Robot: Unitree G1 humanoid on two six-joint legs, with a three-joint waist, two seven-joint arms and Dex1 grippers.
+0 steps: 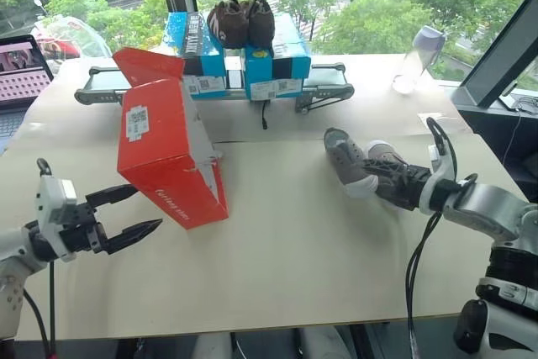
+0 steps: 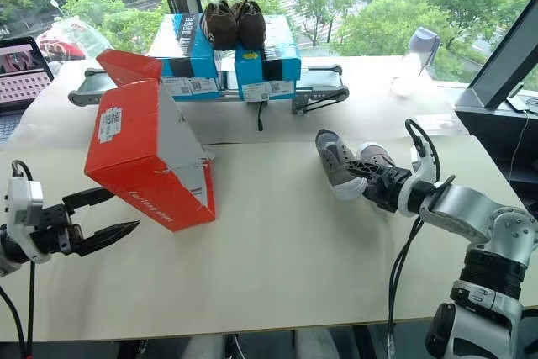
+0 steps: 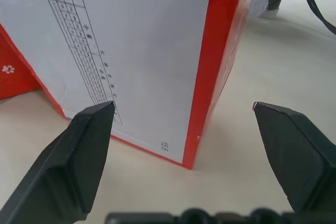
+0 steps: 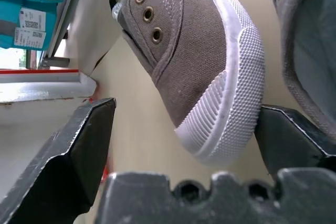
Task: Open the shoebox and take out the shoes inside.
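**Shoes on the desk, box standing on end**

My right claw (image 2: 357, 176) stood wide, its fingers either side of the toe of one grey shoe (image 2: 334, 160) without pinching it; the other shoe (image 2: 376, 155) lay just beside, partly behind my wrist. Both shoes (image 4: 205, 61) rested on the desk (image 1: 294, 266), right of middle, well clear of its near and right edges.

My left claw (image 1: 134, 212) was also spread wide and held nothing. It hovered level at the desk's near left, fingertips close to the lower corner of the red box (image 1: 168, 153) but apart from it. The box stood tilted on one end, its white underside (image 3: 131, 51) facing my left wrist, its lid flap (image 1: 150, 65) up at the back.

Between box and shoes lay a broad bare stretch of desk. Along the far edge sat two blue boxes (image 1: 244, 52) with dark shoes (image 1: 241, 21) on top, and a bottle (image 1: 418, 58) at far right.
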